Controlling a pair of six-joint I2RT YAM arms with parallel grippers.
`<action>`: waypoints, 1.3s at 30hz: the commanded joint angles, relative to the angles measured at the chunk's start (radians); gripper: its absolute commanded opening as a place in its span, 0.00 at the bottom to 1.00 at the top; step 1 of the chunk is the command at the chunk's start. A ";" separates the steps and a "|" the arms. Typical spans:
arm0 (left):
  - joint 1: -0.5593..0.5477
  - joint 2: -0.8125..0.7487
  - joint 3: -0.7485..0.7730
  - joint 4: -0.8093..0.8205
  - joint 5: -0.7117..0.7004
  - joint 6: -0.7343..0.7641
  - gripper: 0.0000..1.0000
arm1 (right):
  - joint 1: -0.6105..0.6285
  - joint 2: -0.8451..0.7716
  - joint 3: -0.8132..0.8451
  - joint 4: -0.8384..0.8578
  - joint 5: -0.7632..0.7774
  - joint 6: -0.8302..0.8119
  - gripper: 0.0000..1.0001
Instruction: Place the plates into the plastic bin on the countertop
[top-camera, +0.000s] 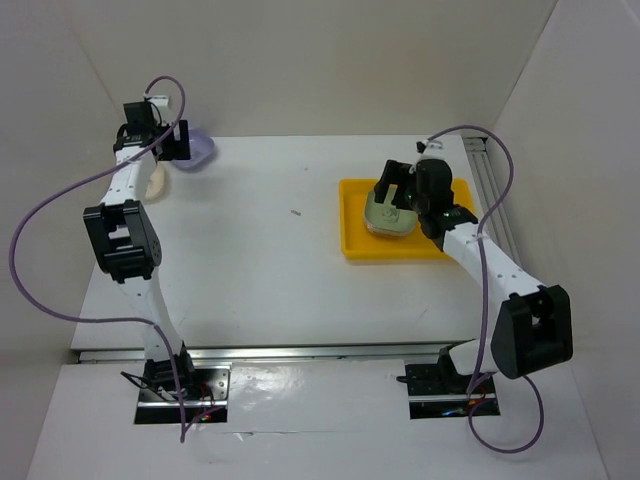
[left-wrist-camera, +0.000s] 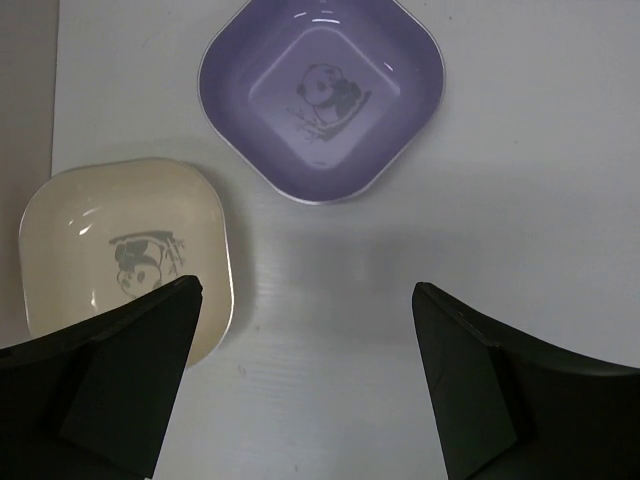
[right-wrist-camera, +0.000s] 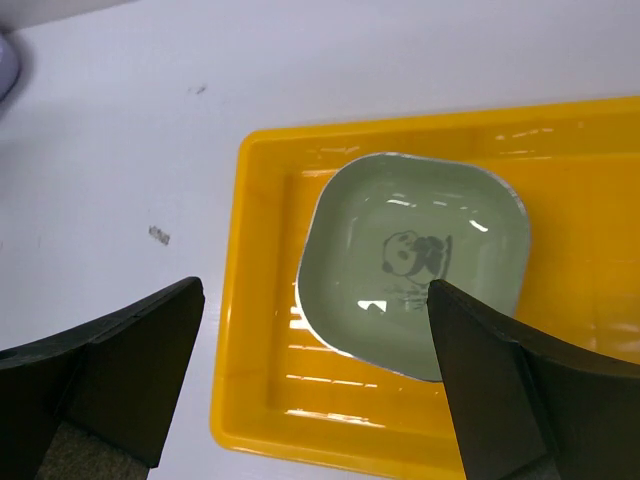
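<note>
A lavender plate (left-wrist-camera: 320, 95) and a cream plate (left-wrist-camera: 120, 250), each with a panda mark, lie side by side on the white countertop (top-camera: 270, 260) at its far left corner. My left gripper (left-wrist-camera: 307, 290) is open and empty above the bare table just short of both plates; in the top view it (top-camera: 170, 145) covers part of the lavender plate (top-camera: 203, 150). A pale green plate (right-wrist-camera: 415, 260) lies in the yellow plastic bin (right-wrist-camera: 260, 300). My right gripper (right-wrist-camera: 315, 290) is open and empty above the bin's left part, over the plate's edge.
The bin (top-camera: 352, 245) sits at the right of the table, beside a metal rail (top-camera: 490, 190) along the right edge. White walls close in the back and both sides. A small dark mark (top-camera: 297, 211) is on the middle of the table.
</note>
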 joint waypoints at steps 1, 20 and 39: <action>0.015 0.112 0.129 0.028 0.009 0.007 1.00 | 0.053 -0.024 -0.027 0.060 -0.009 -0.015 1.00; 0.080 0.372 0.157 0.019 -0.078 -0.039 0.90 | 0.254 0.013 -0.078 0.112 0.157 -0.025 1.00; 0.075 -0.092 -0.512 0.166 -0.017 0.073 0.00 | 0.390 -0.003 0.014 0.100 0.140 -0.055 1.00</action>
